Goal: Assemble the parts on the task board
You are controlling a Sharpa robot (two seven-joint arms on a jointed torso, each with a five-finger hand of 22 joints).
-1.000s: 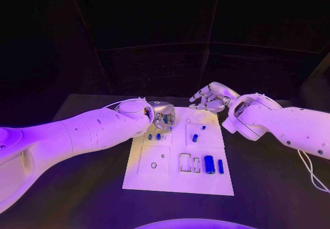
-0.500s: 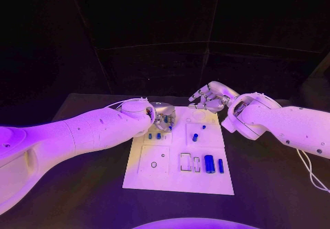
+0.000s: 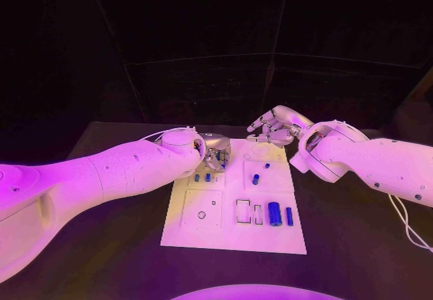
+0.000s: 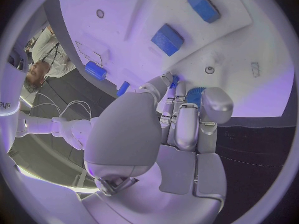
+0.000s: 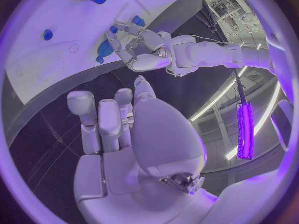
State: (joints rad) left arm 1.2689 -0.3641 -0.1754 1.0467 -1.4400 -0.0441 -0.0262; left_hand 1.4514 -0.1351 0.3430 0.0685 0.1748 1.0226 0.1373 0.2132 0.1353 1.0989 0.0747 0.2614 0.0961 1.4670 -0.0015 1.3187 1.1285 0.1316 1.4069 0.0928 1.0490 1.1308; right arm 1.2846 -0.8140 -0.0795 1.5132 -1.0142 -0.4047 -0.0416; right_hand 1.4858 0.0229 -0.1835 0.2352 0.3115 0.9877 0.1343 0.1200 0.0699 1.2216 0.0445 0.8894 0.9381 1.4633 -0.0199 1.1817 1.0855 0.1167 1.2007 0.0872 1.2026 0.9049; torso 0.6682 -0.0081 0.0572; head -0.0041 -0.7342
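Observation:
The white task board [image 3: 209, 230] lies mid-table. My left hand [image 3: 214, 154] hovers over its far left corner, fingers curled round a small blue part [image 4: 196, 93] pinched at the fingertips. The right wrist view shows that hand [image 5: 142, 49] with the blue part [image 5: 102, 50] under it. Just beyond the board's far edge my right hand [image 3: 274, 127] hangs with fingers loosely bent and apart, holding nothing. Two short blue parts [image 3: 202, 178] stand close to the left hand, two more [image 3: 256, 180] sit mid-board, and a thick blue cylinder [image 3: 274, 214] lies near the front right.
A thin blue pin [image 3: 290, 216] lies beside the thick cylinder, with two pale rectangular frames [image 3: 243, 212] to its left. A small round hole [image 3: 201, 216] marks the board's front left panel. Bare black table [image 3: 108, 250] surrounds the board.
My left hand has turned slightly over the far left corner, so the blue part in it shows less. The right hand has barely moved.

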